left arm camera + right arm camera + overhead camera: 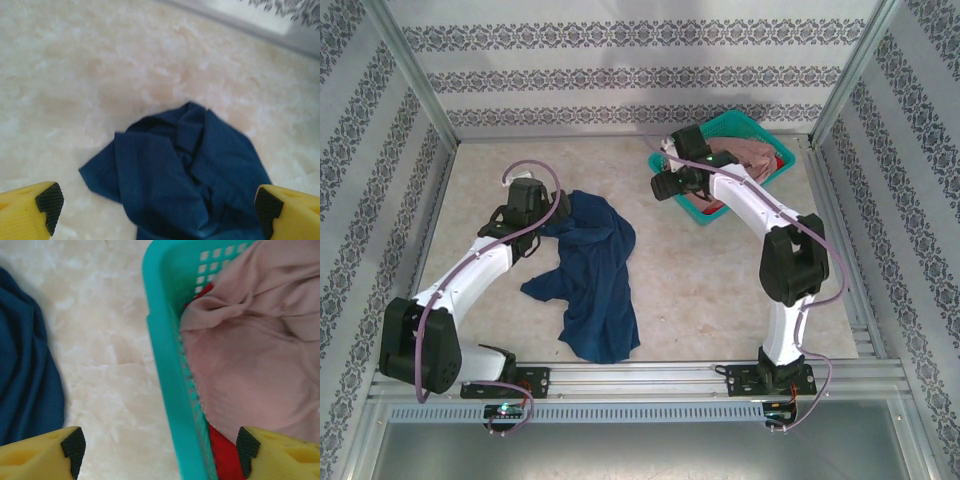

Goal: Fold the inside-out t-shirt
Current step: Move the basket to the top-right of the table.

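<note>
Inside-out t-shirt [590,280] lies crumpled on tabletop [700,290], left of basket [167,385], unfolded. Left end effector [155,212] wide, empty, over the cloth, likely for a grasp. Right end effector [160,452] wide, empty, straddling the basket wall.

T-shirt [590,275]: plain dark navy.
Worktop [710,290]: pale beige, marbled.
Basket [165,365], far right: teal, holding a dusty pink garment [250,355] and red cloth [225,457].
Left pincer [160,205], right pincer [160,450]: yellow fingers [20,210], black pads [49,200].
Walls [620,70]: white, grey floral bands.
</note>
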Tool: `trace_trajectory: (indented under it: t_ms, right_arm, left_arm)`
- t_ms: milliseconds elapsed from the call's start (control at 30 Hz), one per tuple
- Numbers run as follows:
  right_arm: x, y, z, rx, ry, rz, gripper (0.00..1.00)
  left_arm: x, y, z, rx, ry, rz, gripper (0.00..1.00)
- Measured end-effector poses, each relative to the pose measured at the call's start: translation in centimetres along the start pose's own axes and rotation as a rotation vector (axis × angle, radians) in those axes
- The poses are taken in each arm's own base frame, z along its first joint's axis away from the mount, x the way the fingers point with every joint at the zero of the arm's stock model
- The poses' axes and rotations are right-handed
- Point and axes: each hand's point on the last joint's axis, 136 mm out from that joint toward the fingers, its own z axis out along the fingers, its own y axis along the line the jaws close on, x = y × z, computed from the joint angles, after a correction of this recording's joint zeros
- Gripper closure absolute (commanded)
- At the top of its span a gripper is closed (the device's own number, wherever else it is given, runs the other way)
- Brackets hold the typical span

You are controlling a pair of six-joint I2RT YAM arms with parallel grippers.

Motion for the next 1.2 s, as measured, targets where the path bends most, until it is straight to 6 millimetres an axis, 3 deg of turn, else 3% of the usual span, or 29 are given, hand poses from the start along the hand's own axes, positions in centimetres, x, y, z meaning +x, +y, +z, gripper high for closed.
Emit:
trace_trajectory:
  t_ms: [67,100,200,300,433,467,533,633,733,800,867,933,1033,1200]
  right_arm:
    - [0.7,0.3,1.5,0.003,0.042,-0.028,0.53]
    - [1.0,0.1,2.1,0.01,0.064,-0.041,0.57]
    - [0.8,-1.6,2.4,0.071,0.08,-0.074,0.64]
    - [2.9,-5.4,1.1,0.144,0.121,-0.045,0.65]
    - [8.2,-12.4,-3.2,0.297,0.225,0.056,0.51]
    - [9.5,-14.1,-4.5,0.338,0.248,0.087,0.38]
    - [9.8,-15.1,-6.2,0.359,0.236,0.128,0.21]
    - [7.1,-13.2,-6.9,0.305,0.133,0.152,0.15]
    - [2.3,-10.7,-5.3,0.222,0.031,0.174,0.15]
    - [-1.5,-10.0,-3.0,0.209,-0.023,0.184,0.16]
    - [-3.7,-9.9,0.1,0.208,-0.043,0.197,0.22]
    - [-3.6,-10.4,3.1,0.215,-0.016,0.228,0.29]
    - [-1.0,-12.9,6.0,0.247,0.065,0.293,0.41]
    - [1.6,-19.2,4.6,0.325,0.11,0.412,0.52]
  left_arm:
    - [0.9,-0.3,0.0,0.016,0.024,0.003,0.0]
    - [1.3,-0.4,-0.1,0.024,0.034,0.004,0.0]
    - [2.3,-0.7,0.0,0.041,0.067,0.008,0.0]
    - [2.7,-1.1,0.1,0.056,0.081,0.013,0.0]
    - [3.5,-1.8,0.2,0.08,0.106,0.024,0.0]
    - [3.6,-2.0,0.2,0.083,0.111,0.026,0.0]
    - [4.0,-2.2,0.4,0.091,0.125,0.031,0.0]
    - [4.6,-2.6,0.9,0.095,0.145,0.041,0.0]
    - [5.0,-2.9,1.2,0.098,0.159,0.048,0.0]
    - [5.1,-3.1,1.3,0.101,0.165,0.052,0.0]
    - [5.0,-3.3,1.5,0.103,0.166,0.054,0.0]
    - [4.9,-3.4,1.6,0.102,0.165,0.059,0.0]
    - [4.7,-3.5,1.7,0.1,0.163,0.066,0.0]
    - [4.8,-3.6,1.7,0.105,0.165,0.074,0.01]
